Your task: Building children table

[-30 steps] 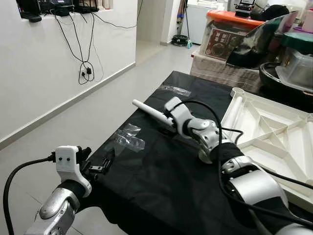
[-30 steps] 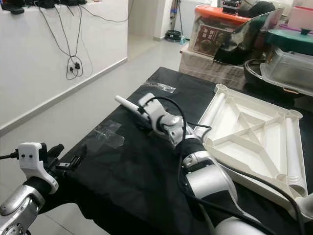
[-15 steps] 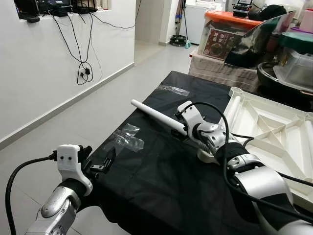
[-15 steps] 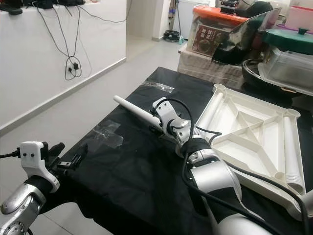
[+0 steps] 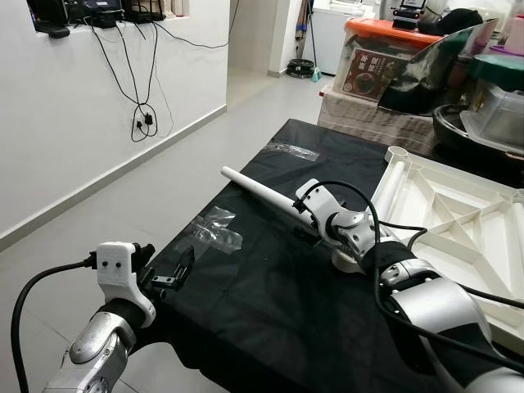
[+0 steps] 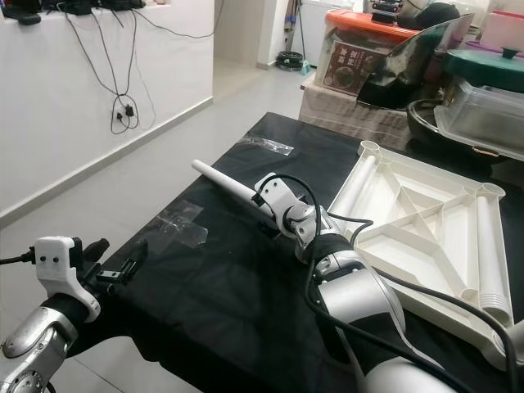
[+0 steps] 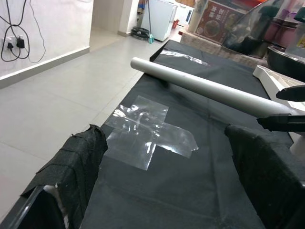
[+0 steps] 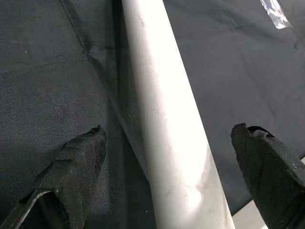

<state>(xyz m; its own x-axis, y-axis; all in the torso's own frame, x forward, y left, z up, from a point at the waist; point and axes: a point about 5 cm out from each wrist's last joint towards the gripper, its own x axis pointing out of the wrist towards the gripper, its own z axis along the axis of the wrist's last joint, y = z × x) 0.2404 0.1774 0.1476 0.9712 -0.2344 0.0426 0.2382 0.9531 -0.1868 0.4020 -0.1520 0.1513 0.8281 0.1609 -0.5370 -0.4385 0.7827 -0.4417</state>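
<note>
We count one loose white table leg (image 5: 260, 189) on the black-covered worktop (image 5: 270, 303), one white tabletop panel (image 5: 458, 221) lying underside up at the worktop's three o'clock side with two more legs resting along its edges, and two scraps of clear plastic wrap: one (image 5: 214, 232) near the nine o'clock edge, one (image 5: 292, 151) toward twelve. No writing is readable to us; the picture box (image 5: 380, 75) beyond the worktop carries print too small to make out.

The loose leg lies flat, its long axis running from about ten o'clock, where the narrow tip points, to four o'clock, where the thicker end meets our right hand (image 5: 304, 214). That hand's fingers (image 8: 78, 167) stand apart on either side of the leg, not closed on it. Our left hand (image 5: 168, 274) hovers off the worktop's eight o'clock corner, fingers (image 7: 71, 164) spread wide, holding nothing.
</note>
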